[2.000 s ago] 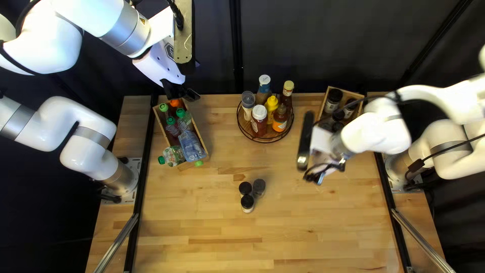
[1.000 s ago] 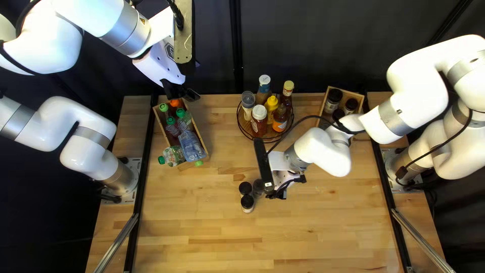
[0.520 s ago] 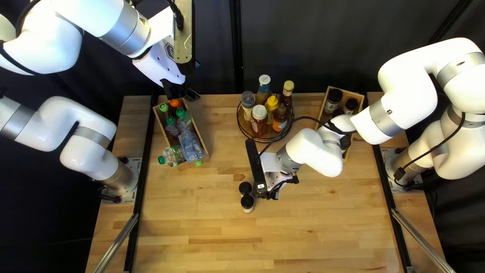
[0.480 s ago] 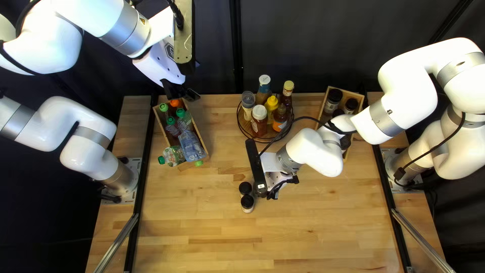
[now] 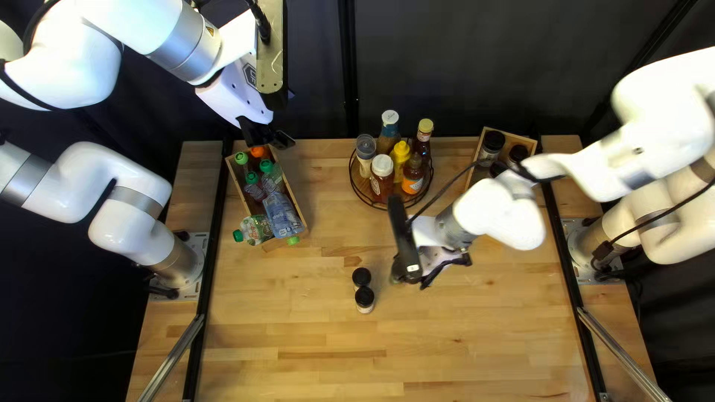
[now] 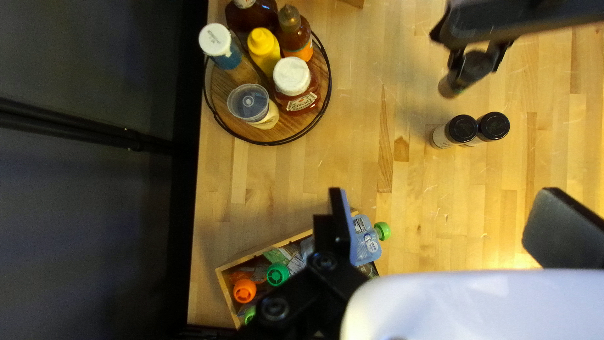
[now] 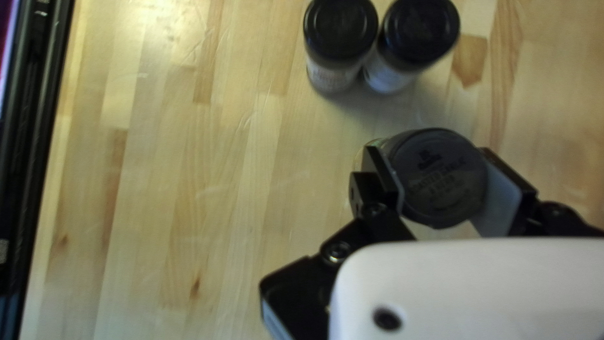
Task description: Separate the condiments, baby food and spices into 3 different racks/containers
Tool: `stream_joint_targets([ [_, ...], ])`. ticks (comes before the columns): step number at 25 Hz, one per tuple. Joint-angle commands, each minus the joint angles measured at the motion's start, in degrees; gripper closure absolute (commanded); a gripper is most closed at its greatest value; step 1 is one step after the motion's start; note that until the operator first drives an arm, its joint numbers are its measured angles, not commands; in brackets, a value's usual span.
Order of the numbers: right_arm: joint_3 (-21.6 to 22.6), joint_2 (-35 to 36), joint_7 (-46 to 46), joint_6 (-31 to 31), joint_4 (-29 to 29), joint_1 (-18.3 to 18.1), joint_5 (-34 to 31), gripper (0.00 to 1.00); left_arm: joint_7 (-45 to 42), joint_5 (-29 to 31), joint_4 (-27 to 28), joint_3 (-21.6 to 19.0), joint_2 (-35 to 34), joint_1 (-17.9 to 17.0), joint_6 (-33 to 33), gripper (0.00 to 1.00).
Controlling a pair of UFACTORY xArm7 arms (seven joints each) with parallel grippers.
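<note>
My right gripper (image 5: 408, 274), in the top left view, hangs over the table's middle; the right wrist view has my right gripper (image 7: 441, 182) shut on a dark-capped spice jar (image 7: 437, 173). Two black-capped spice jars (image 5: 361, 278) (image 5: 364, 299) stand together to its left. High above the far end of the baby food box (image 5: 299, 209) is my left gripper (image 5: 269, 137); its wrist view shows my left gripper (image 6: 448, 228) open and empty. Green- and orange-capped pouches (image 5: 283, 216) fill that box. A round wire-rimmed rack (image 5: 360, 195) bears the condiment bottles (image 5: 382, 179).
A wooden box (image 5: 533, 139) with dark-capped spice jars (image 5: 491, 143) stands at the far right, partly hidden beneath my right arm. A dark curtain (image 5: 477, 67) hangs behind the table's far edge. Black rails run along both sides.
My right gripper came from the right to the spice jar beside the other two, took hold of it, and has moved back a little rightward with it. My left arm is still.
</note>
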Motion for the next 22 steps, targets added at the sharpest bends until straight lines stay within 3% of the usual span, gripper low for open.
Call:
stream_joint_targets([
  [1, -1.5, -11.0, 1.0, 9.9, -3.7, -3.9, -2.7, 1.00, 0.0, 0.0, 0.0, 0.0, 0.0, 0.0, 0.0, 0.00],
  [9, -5.5, -25.4, -0.5, 18.4, -9.7, -11.5, -7.5, 1.00, 0.0, 0.0, 0.0, 0.0, 0.0, 0.0, 0.0, 0.00],
  [16, -9.8, -31.6, -2.6, 19.8, -12.1, -18.6, -11.5, 1.00, 0.0, 0.0, 0.0, 0.0, 0.0, 0.0, 0.0, 0.00],
  [22, -12.8, -33.6, -4.1, 17.5, -14.8, -23.4, -14.1, 1.00, 0.0, 0.0, 0.0, 0.0, 0.0, 0.0, 0.0, 0.00],
])
